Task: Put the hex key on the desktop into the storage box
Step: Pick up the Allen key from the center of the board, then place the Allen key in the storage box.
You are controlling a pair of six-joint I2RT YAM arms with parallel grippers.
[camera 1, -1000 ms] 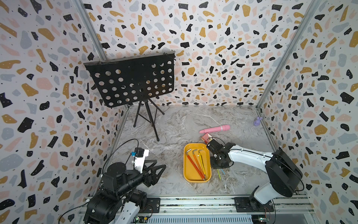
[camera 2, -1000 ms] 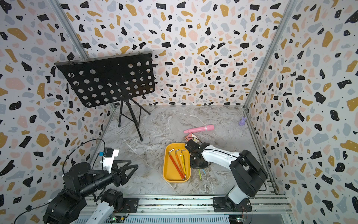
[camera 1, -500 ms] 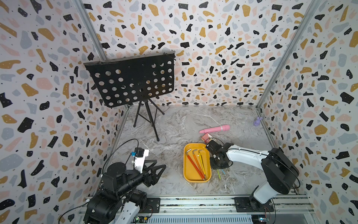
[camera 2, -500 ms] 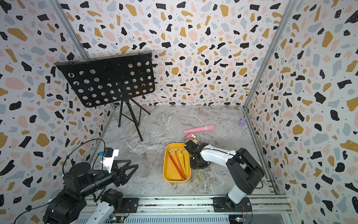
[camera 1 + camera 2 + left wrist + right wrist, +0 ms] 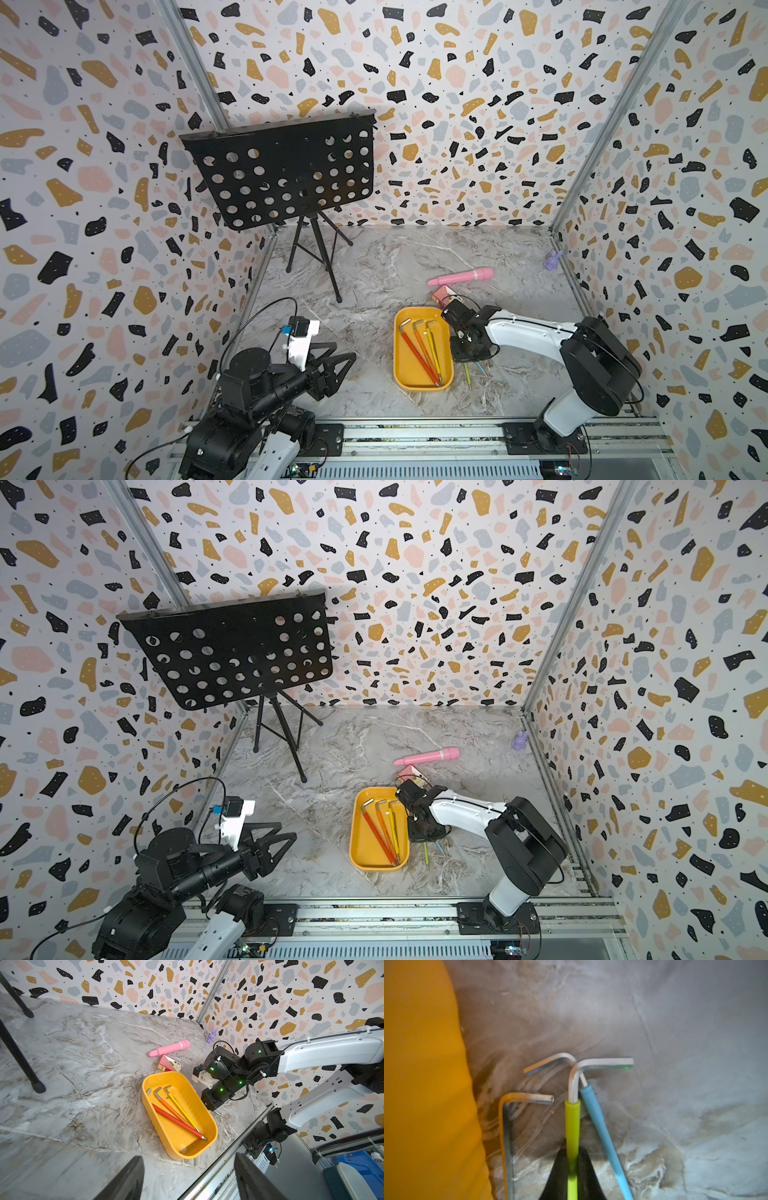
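Note:
The yellow-orange storage box (image 5: 420, 387) (image 5: 376, 866) (image 5: 187, 1147) sits on the marble desktop (image 5: 374, 270) and holds red, orange and yellow hex keys. Just to its right my right gripper (image 5: 467, 356) (image 5: 572, 1148) points down, shut on the sleeve of a lime-green hex key (image 5: 572, 1120) (image 5: 468, 374) that lies on the desktop. A blue hex key (image 5: 600, 1126) (image 5: 481, 368) crosses under the green one's bent end. A bare steel hex key (image 5: 506, 1136) lies next to the box wall (image 5: 425, 1084). My left gripper (image 5: 345, 362) (image 5: 188, 1156) hovers at front left, open and empty.
A black music stand (image 5: 282, 174) stands at back left on a tripod. A pink cylinder (image 5: 461, 276) and a small pink-and-cream box (image 5: 442, 294) lie behind the storage box. A purple figurine (image 5: 552, 259) is by the right wall. A metal rail (image 5: 415, 432) runs along the front.
My right gripper's jaws have come together onto the lime-green hex key, and its arm shifted slightly. The left arm has not moved.

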